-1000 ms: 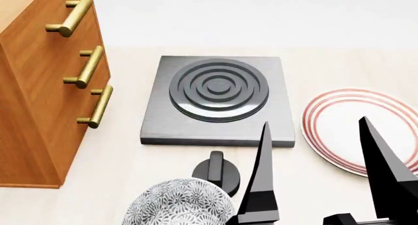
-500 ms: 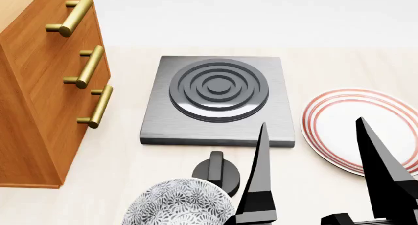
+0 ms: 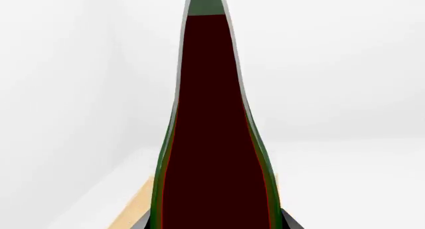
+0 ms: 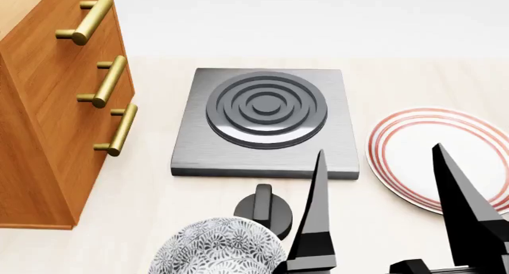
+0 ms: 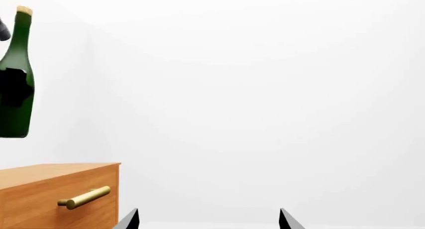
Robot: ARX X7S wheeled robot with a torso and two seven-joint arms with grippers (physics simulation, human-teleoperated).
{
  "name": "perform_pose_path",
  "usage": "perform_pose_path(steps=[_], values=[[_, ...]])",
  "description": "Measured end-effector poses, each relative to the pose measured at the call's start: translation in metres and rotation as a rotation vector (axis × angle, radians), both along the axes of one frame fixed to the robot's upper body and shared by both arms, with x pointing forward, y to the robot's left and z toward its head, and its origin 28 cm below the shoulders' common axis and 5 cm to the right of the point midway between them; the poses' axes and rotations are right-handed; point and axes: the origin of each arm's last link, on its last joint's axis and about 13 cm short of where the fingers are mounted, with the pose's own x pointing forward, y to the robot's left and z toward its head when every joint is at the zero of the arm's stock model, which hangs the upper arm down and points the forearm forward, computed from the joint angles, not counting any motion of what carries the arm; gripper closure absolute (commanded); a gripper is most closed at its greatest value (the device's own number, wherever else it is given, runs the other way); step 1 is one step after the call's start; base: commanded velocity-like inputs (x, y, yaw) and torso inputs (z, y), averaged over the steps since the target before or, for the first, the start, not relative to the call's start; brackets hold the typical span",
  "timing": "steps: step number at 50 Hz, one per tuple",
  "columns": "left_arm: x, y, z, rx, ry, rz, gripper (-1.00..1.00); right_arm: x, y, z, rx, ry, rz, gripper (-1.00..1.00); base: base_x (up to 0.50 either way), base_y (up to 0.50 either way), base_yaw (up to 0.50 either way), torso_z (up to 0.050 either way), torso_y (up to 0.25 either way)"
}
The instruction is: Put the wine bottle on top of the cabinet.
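While between left jaws, wine bottle [image 3: 212, 139] above cabinet [image 5: 53, 189]; right jaws spread.

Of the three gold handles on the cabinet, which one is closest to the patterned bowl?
The lowest handle on the cabinet; the other two sit farther up the front, away from the bowl.
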Motion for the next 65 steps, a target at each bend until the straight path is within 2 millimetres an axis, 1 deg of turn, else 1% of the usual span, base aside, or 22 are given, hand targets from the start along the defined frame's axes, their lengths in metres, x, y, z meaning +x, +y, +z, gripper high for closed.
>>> perform_pose_path(steps=[9, 24, 41, 65], values=[[0.005, 0.002, -0.016, -0.018, 0.023, -0.002, 1.00, 0.000, 0.000, 0.000, -0.002, 0.001, 0.000, -1.00, 0.00, 0.00, 0.00, 0.000, 0.001], [0.012, 0.002, -0.047, -0.105, 0.022, -0.021, 1.00, 0.000, 0.001, -0.001, -0.010, 0.005, 0.000, -1.00, 0.00, 0.00, 0.00, 0.000, 0.001], [0.018, 0.002, -0.071, -0.166, 0.021, -0.030, 1.00, 0.001, 0.002, -0.001, -0.015, 0.008, 0.000, -1.00, 0.00, 0.00, 0.00, 0.001, 0.001], [0.019, 0.002, -0.078, -0.174, -0.016, -0.030, 1.00, 0.001, 0.001, -0.002, -0.014, 0.010, -0.002, -1.00, 0.00, 0.00, 0.00, 0.000, 0.000]])
